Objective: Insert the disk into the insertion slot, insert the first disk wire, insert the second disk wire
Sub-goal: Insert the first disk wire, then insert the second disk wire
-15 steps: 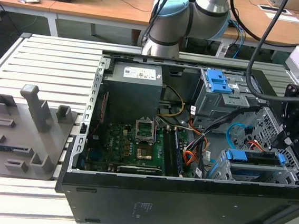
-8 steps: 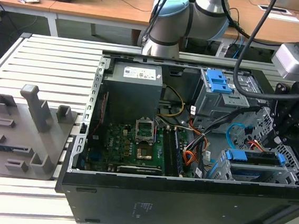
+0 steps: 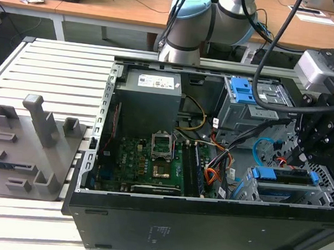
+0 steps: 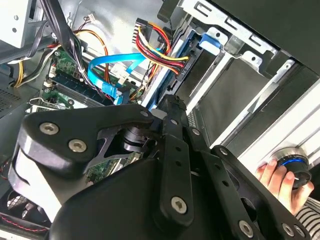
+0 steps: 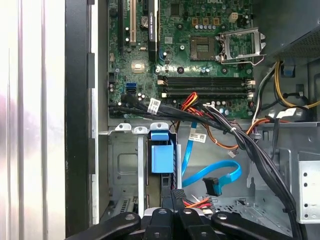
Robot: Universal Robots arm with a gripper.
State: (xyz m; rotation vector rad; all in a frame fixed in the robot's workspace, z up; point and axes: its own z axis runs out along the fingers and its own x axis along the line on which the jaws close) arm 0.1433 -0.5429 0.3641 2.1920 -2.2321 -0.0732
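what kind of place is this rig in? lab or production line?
Probably a robotics lab, not a line: an open desktop computer case on a slotted aluminium table, a robot arm at its far side, wooden office desks beyond.

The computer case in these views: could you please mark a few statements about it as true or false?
1. The disk sits in the insertion slot. True.
2. The second disk wire is plugged into the disk. False: its dark plug lies loose, apart from the disk.
3. A cooler covers the processor socket. False: the socket is bare.
4. A person's hand is in the second wrist view. True.
5. The gripper hangs over the motherboard. False: it is by the disk, at the exterior view's right.
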